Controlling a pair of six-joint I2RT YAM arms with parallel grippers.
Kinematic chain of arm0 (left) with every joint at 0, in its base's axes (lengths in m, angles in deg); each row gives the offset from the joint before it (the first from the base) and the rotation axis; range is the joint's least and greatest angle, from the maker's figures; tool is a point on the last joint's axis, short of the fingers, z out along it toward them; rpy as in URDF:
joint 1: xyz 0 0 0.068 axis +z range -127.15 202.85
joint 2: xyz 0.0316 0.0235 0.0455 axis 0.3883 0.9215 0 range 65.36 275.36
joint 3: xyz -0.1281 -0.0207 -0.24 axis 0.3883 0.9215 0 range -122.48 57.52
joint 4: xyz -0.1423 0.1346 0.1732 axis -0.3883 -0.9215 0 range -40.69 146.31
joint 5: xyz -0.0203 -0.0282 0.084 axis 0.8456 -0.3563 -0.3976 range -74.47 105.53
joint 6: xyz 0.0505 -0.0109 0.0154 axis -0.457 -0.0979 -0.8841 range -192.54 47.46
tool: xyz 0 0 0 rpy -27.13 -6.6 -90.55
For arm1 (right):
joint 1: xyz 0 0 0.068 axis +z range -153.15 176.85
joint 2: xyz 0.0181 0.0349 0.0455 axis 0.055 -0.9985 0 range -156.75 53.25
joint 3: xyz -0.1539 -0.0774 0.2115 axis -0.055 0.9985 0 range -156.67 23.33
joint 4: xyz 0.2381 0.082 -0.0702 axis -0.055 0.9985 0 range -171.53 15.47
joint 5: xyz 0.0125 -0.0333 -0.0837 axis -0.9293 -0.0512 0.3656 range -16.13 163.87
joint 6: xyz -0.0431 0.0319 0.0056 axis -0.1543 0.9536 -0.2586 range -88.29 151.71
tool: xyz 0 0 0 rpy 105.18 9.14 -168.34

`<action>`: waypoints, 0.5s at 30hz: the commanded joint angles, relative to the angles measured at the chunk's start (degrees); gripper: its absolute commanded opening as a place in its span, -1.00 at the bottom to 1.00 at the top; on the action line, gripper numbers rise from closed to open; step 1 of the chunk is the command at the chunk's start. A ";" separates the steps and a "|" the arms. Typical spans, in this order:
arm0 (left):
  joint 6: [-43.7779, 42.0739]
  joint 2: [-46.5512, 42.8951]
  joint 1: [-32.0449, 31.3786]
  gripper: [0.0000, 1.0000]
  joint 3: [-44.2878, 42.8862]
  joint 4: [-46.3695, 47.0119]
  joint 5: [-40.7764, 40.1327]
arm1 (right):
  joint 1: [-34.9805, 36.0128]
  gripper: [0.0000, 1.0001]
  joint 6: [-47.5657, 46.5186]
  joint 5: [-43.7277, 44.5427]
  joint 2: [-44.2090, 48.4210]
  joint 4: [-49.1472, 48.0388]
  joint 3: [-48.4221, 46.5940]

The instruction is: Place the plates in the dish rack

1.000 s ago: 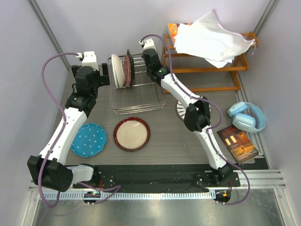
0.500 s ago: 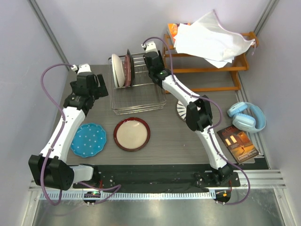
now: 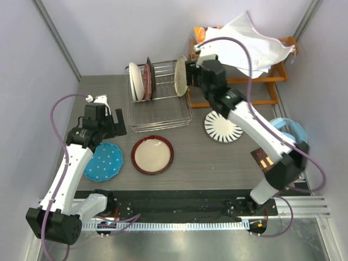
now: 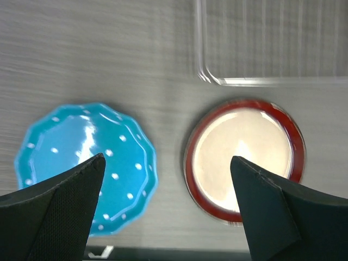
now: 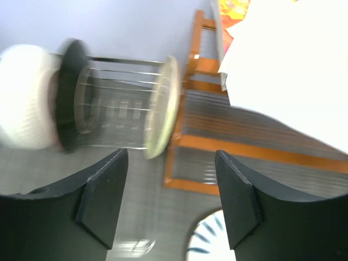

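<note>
Grey table (image 3: 190, 163): left gripper (image 4: 167, 159), right gripper (image 5: 171, 154) spread empty; blue plate (image 4: 81, 147) likely stiff, slick, breakable; I'd pinch its rim.

Table (image 3: 190, 163), dish rack (image 3: 163, 114), blue plate (image 3: 103, 162), red-rimmed plate (image 3: 153, 154), striped plate (image 3: 223, 128)

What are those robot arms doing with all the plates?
They are loading plates into the wire dish rack. The right pincer is open and holds nothing; it sits right beside the cream plate, which stands at the rack's right end. Several other plates stand at its left end. The left pincer is open too, hanging above the blue dotted plate and the red-rimmed plate, which lie flat on the table. A striped plate lies there too.
</note>
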 commanded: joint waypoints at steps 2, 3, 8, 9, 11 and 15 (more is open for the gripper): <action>-3.67 -3.69 0.38 0.86 3.57 -3.89 15.57 | 0.46 0.43 11.60 -25.45 16.00 2.31 21.65; -3.58 -3.60 0.46 0.86 3.84 -4.07 16.02 | 0.46 0.43 12.32 -32.90 17.50 1.88 24.73; -4.80 -4.65 2.48 0.66 3.58 -3.01 17.25 | 4.40 0.00 13.90 -53.19 18.92 -1.28 39.86; -5.33 -5.00 2.66 0.66 3.31 -3.01 16.73 | 4.94 -0.03 13.30 -53.11 19.00 -1.99 41.36; -5.77 -5.44 2.84 0.67 3.22 -3.01 16.29 | 6.95 -0.05 11.19 -52.49 17.35 -1.56 42.60; -4.20 -6.23 3.80 0.70 3.75 -3.36 17.78 | 8.46 -0.12 7.76 -53.37 10.67 0.55 37.96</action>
